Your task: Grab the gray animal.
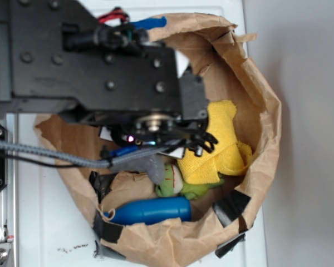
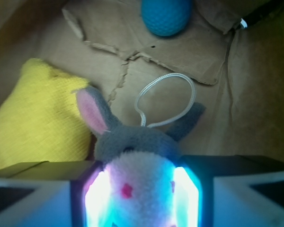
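Observation:
The gray animal (image 2: pixel 132 142) fills the bottom of the wrist view. It has a white face with a red eye, a pink-lined ear standing up at left, and a white string loop (image 2: pixel 166 94) lying behind it. My gripper (image 2: pixel 141 194) is shut on it, with the glowing pads (image 2: pixel 97 198) pressed against both sides of its face. In the exterior view only a gray part of the animal (image 1: pixel 148 164) shows under the black arm, where the gripper (image 1: pixel 156 147) reaches into the bag.
Everything lies inside a torn brown paper bag (image 1: pixel 261 111). A yellow cloth (image 1: pixel 220 147) (image 2: pixel 38 123) sits beside the animal. A green plush (image 1: pixel 172 181) and a blue bottle-like object (image 1: pixel 150 211) (image 2: pixel 166 16) lie near the bag's front wall.

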`<state>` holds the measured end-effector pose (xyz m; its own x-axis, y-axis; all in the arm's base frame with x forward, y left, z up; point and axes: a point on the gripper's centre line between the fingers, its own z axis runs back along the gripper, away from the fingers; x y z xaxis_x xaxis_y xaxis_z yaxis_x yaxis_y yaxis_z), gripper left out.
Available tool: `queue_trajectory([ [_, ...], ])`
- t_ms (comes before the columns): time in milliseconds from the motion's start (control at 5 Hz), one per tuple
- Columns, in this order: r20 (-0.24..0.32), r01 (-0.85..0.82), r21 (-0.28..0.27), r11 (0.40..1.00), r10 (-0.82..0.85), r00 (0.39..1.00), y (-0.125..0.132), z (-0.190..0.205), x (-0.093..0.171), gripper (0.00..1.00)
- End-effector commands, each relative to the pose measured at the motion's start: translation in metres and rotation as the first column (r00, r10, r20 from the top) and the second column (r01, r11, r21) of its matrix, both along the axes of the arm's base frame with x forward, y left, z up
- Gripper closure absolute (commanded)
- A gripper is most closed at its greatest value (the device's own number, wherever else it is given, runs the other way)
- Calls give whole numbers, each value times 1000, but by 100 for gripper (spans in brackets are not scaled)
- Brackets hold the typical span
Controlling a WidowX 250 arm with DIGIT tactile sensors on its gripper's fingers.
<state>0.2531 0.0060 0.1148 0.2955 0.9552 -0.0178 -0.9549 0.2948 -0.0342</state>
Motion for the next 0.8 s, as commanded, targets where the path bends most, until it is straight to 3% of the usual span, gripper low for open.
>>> queue_trajectory([
  [0, -42, 305, 48, 951, -303, 952, 15, 44, 3, 100],
  [200, -19, 525, 5, 851, -524, 851, 22, 45, 4, 100],
  [400, 4, 600, 15, 800, -601, 800, 25, 49, 4, 100],
  [600, 85, 670, 43, 741, -671, 737, 17, 63, 0, 100],
])
